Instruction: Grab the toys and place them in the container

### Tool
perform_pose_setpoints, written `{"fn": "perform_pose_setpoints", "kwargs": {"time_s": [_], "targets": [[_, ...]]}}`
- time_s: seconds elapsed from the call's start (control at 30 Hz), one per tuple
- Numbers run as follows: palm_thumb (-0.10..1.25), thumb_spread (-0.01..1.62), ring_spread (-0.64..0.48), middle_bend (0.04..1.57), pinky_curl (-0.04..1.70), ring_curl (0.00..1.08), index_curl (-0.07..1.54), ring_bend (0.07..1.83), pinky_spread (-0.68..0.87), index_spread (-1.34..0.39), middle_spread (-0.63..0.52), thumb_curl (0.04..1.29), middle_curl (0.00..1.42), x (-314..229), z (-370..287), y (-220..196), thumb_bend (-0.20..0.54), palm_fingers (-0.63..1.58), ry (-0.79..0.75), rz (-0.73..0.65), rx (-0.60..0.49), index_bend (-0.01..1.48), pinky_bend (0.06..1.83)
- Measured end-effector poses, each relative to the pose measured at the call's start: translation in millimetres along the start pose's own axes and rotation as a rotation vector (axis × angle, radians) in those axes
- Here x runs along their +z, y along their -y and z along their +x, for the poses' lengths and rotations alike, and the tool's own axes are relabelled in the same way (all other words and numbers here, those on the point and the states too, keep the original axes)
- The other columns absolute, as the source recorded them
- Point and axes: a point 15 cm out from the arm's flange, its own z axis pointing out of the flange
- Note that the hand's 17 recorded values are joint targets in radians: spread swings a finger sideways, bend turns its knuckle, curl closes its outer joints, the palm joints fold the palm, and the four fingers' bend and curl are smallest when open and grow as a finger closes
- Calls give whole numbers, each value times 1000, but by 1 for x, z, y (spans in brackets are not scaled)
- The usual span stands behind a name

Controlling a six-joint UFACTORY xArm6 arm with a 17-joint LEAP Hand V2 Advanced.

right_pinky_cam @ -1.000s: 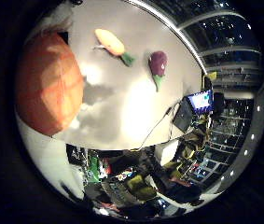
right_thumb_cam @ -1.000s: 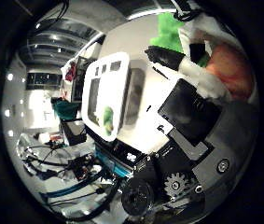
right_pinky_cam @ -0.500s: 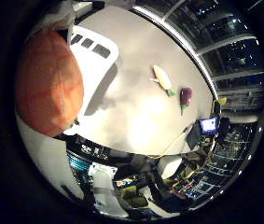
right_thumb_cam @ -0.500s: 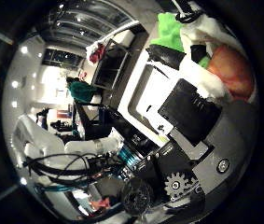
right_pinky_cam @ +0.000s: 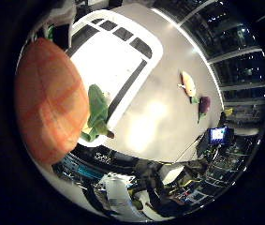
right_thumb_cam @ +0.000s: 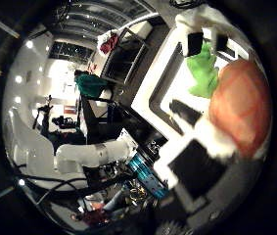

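An orange plush toy (right_pinky_cam: 48,94) with green leaves (right_pinky_cam: 96,108) fills much of the little finger side palm view, close to the palm. It hangs over the white slotted container (right_pinky_cam: 123,42) on the table. In the thumb side palm view the same orange toy (right_thumb_cam: 240,106) lies against my right hand (right_thumb_cam: 205,162), whose white and black fingers curl round it. A yellow toy (right_pinky_cam: 188,84) and a purple eggplant toy (right_pinky_cam: 203,105) lie on the white table, away from the container.
The white table (right_pinky_cam: 160,117) ends at an edge near a screen (right_pinky_cam: 216,134). Chairs, stands and equipment (right_thumb_cam: 109,157) crowd the room beside the table.
The hand has carried the orange toy from the open table to over the white container. The yellow and purple toys are now further from the palm.
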Motion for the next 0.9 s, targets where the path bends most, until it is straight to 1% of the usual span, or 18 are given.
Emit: {"fn": "perform_pose_setpoints", "kwargs": {"time_s": [0.03,0.07,0.1,0.23,0.43,0.6,0.73,0.9], "targets": [[839,1012,76,541,655,270,393,677,182,-487,-43,479,326,-1,5,-1,-26,-137,0,0,-3,500,821],[830,1013,121,480,604,241,377,602,281,-488,-25,475,309,-2,10,-1,-26,-117,-2,1,1,456,753],[824,1015,149,423,562,225,362,555,349,-496,-14,471,296,-3,15,-2,-26,-88,-3,4,3,413,701],[812,1013,187,318,467,200,340,446,439,-501,7,465,281,-10,34,-4,-23,-27,-10,17,19,323,578],[814,1007,190,232,393,195,330,368,465,-492,11,451,285,-20,84,-23,-24,52,-34,0,87,229,503],[809,1011,169,248,343,195,333,306,461,-460,13,443,307,-31,158,-51,-24,149,-96,-3,184,185,418],[811,1019,127,277,316,210,322,321,445,-420,-15,439,322,-36,224,-80,-22,256,-128,14,306,166,369],[830,1020,63,298,306,224,307,369,412,-385,-46,442,334,-42,327,-120,-19,329,-209,97,502,161,360]]}}
